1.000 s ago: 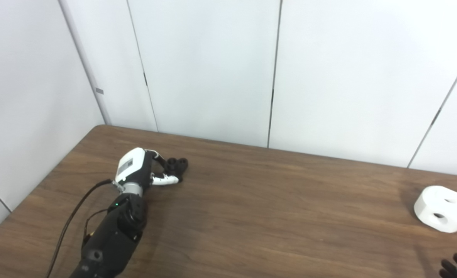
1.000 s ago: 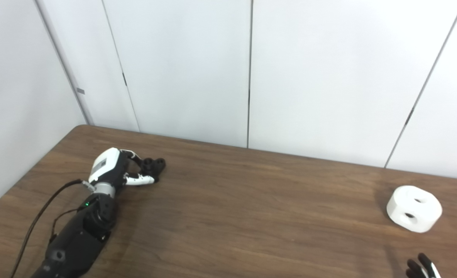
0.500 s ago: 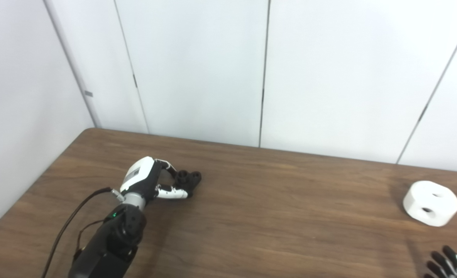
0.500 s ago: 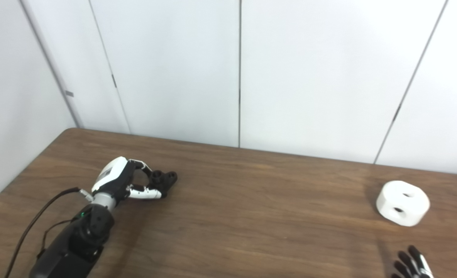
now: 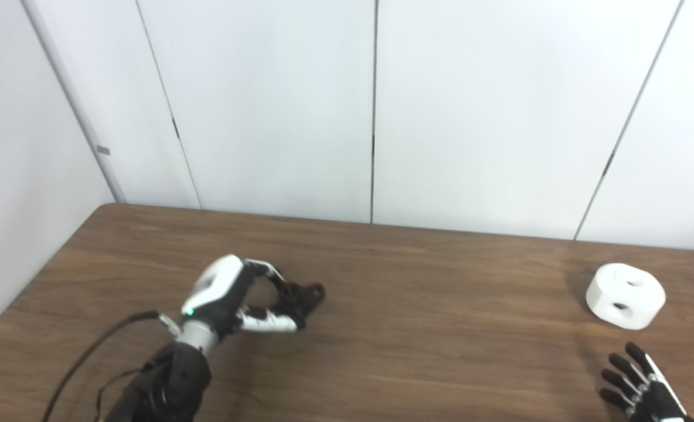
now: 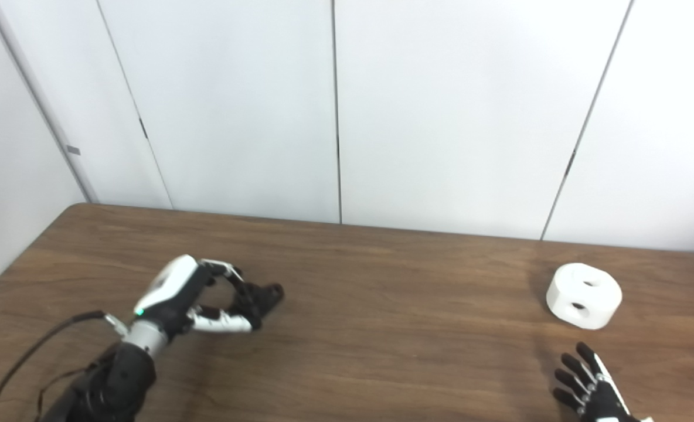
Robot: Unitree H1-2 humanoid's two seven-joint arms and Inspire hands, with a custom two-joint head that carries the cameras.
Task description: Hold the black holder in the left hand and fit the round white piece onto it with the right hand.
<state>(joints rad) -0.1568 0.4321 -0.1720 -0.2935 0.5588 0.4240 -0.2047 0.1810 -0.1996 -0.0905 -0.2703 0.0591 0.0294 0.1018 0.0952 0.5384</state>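
Observation:
The small black holder [image 5: 308, 293] sits between the curled fingers and thumb of my left hand [image 5: 234, 292], which is shut on it at the table's left side. The holder looks tilted and slightly off the wood; the fingers hide part of it. The round white piece [image 5: 625, 295], a thick disc with two holes, lies on the table at the far right. Just below it, at the bottom right corner, my right hand [image 6: 590, 391] is open with its dark fingers spread. It stays short of the piece and touches nothing.
A brown wooden table [image 5: 441, 351] fills the lower half of both views. White wall panels [image 5: 376, 111] rise directly behind its far edge and along its left side. A black cable [image 5: 83, 357] trails from my left forearm.
The camera has panned right. My left hand has carried the black holder rightward and nearer across the table, tilting it. My right hand has risen further into view toward the white piece.

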